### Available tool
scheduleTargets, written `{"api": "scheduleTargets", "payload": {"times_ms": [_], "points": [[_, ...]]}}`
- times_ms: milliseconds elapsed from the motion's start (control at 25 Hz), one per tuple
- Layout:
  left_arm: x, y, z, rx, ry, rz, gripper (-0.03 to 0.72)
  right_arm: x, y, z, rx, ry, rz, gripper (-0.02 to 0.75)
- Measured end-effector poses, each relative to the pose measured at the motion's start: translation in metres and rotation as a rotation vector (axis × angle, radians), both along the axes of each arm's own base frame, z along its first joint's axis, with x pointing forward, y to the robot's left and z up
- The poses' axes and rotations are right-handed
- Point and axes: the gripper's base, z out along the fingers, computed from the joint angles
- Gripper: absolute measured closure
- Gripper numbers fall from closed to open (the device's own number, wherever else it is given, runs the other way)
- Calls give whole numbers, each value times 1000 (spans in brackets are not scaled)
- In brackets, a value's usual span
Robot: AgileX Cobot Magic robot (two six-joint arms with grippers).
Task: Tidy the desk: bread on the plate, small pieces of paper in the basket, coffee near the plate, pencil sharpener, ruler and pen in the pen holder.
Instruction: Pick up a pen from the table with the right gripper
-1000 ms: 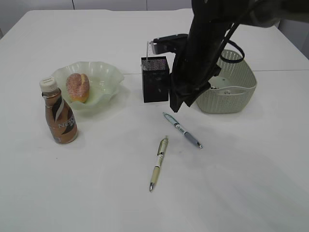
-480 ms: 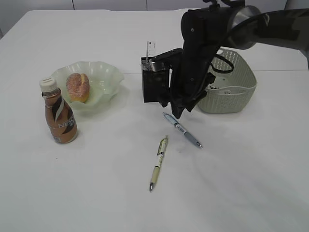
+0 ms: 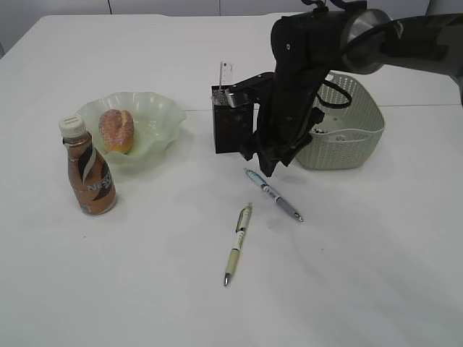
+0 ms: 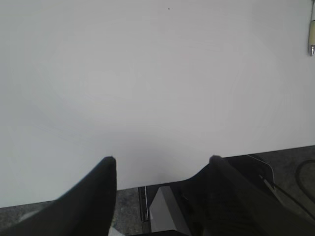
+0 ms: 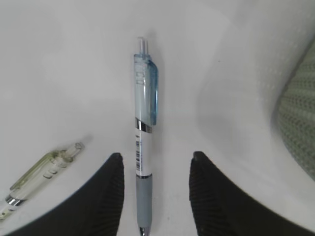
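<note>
A blue-and-white pen (image 3: 273, 194) lies on the white table in front of the black pen holder (image 3: 231, 123), which holds a ruler (image 3: 226, 74). My right gripper (image 3: 269, 165) hangs open just above the pen's upper end. In the right wrist view the pen (image 5: 144, 123) lies between the spread fingers of the right gripper (image 5: 156, 156), nearer the left one. A yellow-green pen (image 3: 237, 244) lies closer to the front. The bread (image 3: 116, 130) sits on the green plate (image 3: 155, 108), and the coffee bottle (image 3: 88, 170) stands beside the plate. My left gripper (image 4: 162, 159) is open and empty. No pencil sharpener shows.
The grey-green basket (image 3: 354, 134) stands right of the pen holder, close behind my right arm; its wall shows at the right of the right wrist view (image 5: 298, 128). The left wrist view shows bare table at its front edge (image 4: 147, 98).
My right arm has dropped and drawn back from the camera, uncovering the ruler, and the open gripper now sits low over the blue pen. Nothing else has moved.
</note>
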Motion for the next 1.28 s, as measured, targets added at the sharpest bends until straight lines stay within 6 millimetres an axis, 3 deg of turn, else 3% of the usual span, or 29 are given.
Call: {"api": "scheduleTargets", "payload": {"times_ms": [320, 1280], "points": [[0, -1, 0, -8, 2, -2, 265, -1, 1, -16, -13, 53, -5, 383], [0, -1, 0, -8, 2, -3, 265, -2, 1, -32, -21, 104, -9, 384]]}}
